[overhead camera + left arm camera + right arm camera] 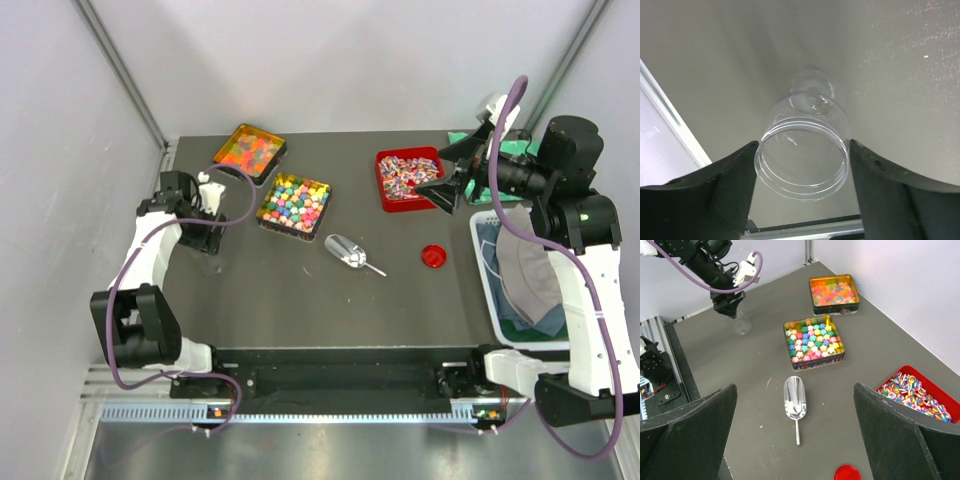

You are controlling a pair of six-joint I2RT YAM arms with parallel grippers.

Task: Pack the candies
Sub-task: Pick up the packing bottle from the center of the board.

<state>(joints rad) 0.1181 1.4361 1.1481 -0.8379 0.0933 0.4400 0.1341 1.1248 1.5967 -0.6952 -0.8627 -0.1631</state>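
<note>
The left fingers (735, 175) bracket the clear jar (805, 125) at its rim, far left on the counter (300, 300) — touching, it looks, though I can't tell if they truly pinch it. Plastic that slick could squirt free or tip if the squeeze lands off-centre. The candies (812, 340) sit in their square tin (822, 359) mid-counter, well apart from the jar — the right fingers (695, 425) hang spread wide, empty.

Cutting off the red square tray of striped sweets (895, 376) at the right wrist view's right edge, and clipping the flat round red lid (847, 473) at its bottom. Hiding the clear plastic jar (812, 107) beneath the left hand (205, 238) from above, leaving contact unclear.
</note>
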